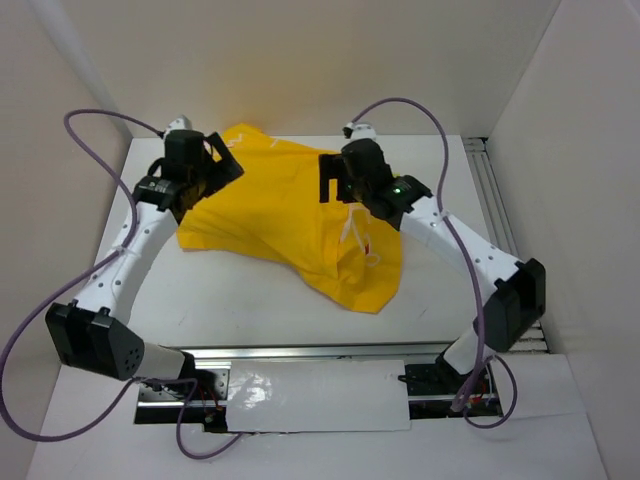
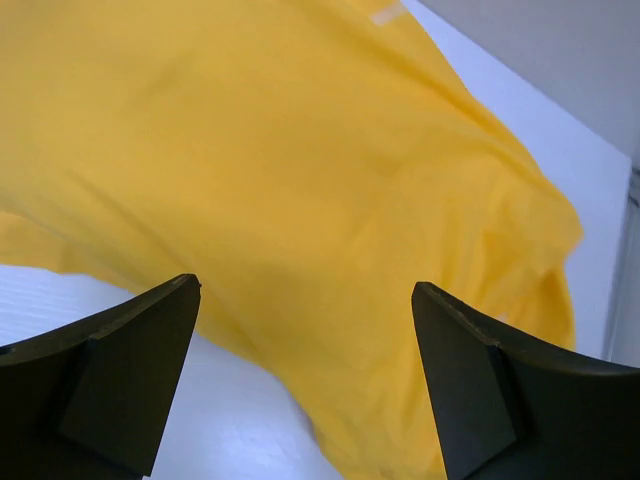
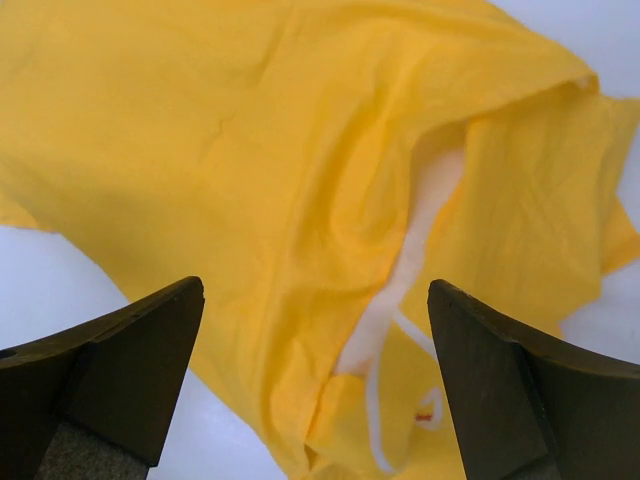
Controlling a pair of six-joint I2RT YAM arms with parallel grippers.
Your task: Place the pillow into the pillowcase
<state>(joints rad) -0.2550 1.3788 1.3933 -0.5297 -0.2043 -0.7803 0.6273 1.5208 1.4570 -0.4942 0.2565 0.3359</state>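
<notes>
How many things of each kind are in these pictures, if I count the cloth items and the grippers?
pillowcase, yellow: 1
pillow, only a pale strip showing in the case's opening: 1
grippers, both open above the cloth: 2 (left gripper, right gripper)
Total: 4

white arm links with black joints, purple cables, a green light, dark wedge-shaped fingers.

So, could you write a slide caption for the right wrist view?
Open right gripper above the yellow pillowcase, white pillow showing at its opening.
</notes>
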